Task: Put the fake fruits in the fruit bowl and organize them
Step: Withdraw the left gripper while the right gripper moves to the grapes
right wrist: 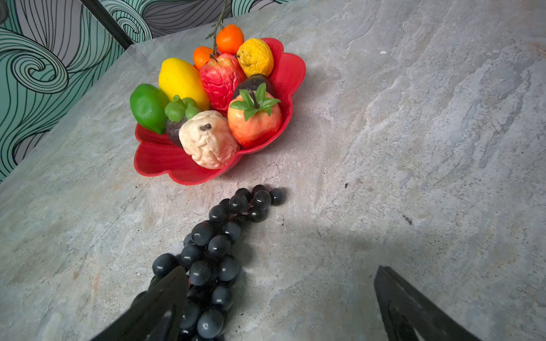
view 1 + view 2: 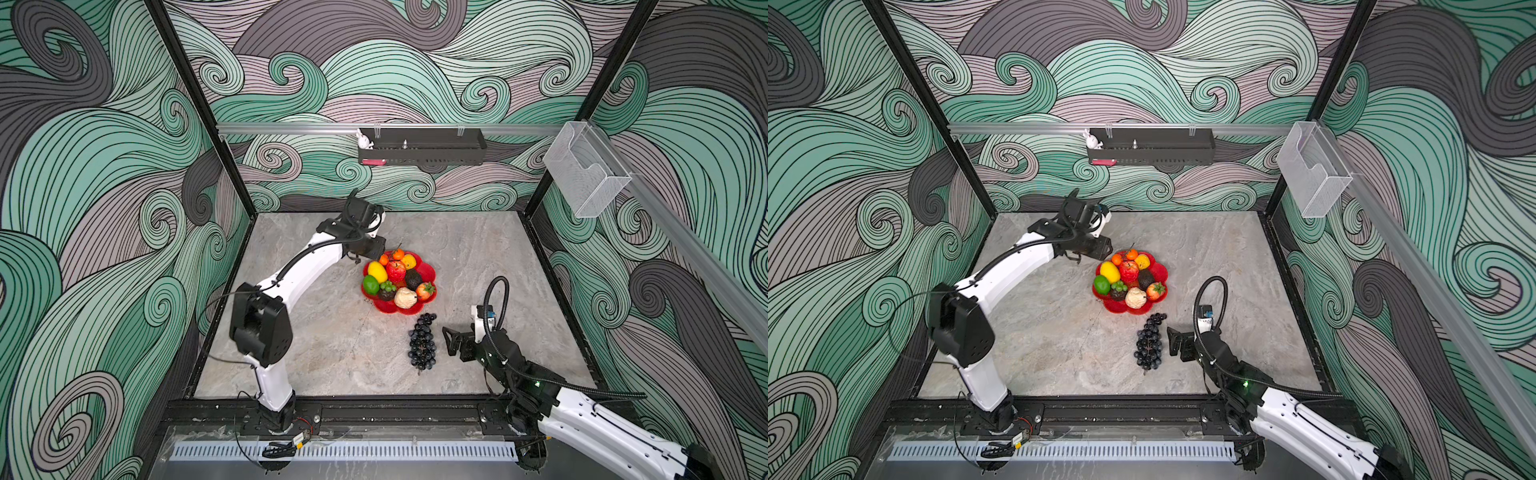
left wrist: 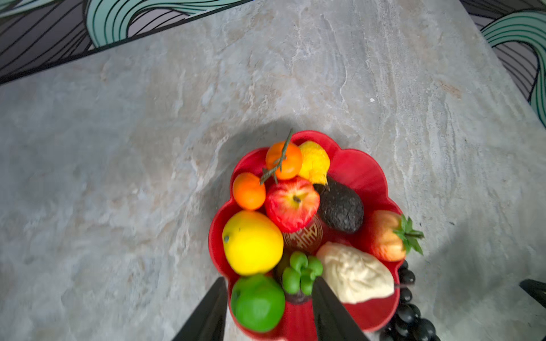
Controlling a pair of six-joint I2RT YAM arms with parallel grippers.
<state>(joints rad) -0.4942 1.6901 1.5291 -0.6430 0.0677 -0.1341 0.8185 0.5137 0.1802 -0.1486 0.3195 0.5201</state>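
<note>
the dark grape bunch [image 2: 422, 343] lies on the stone tabletop [image 2: 316, 332], just outside the near rim of the fruit bowl [image 2: 384, 308] and not touching it. it is the only fruit outside the bowl. it looks light but floppy: hard, glossy beads on a loose stem, so a single grape would likely slip and the cluster would sag. a grip across the thick middle seems safest.

the right gripper [image 1: 282, 268] sits beside the bunch with its jaws spread wide and nothing in them. one finger overlaps the grapes in the wrist view, and i cannot tell whether it touches.

the bowl is crowded: lemon [image 2: 377, 271], lime [image 2: 370, 285], apple [image 2: 396, 270], oranges [image 2: 384, 259], pear [image 2: 409, 261], avocado [image 2: 413, 279], strawberry [image 2: 424, 290], a cream lumpy fruit [image 2: 405, 297] and a dark green-capped fruit [image 2: 387, 291]. bare red shows mainly at the near and back-right petals.

the left gripper [image 3: 269, 280] hovers by the bowl's far edge, jaws partly apart and empty. on the back wall, the black tray [image 2: 436, 158] carries a small white rabbit [image 2: 364, 140].
</note>
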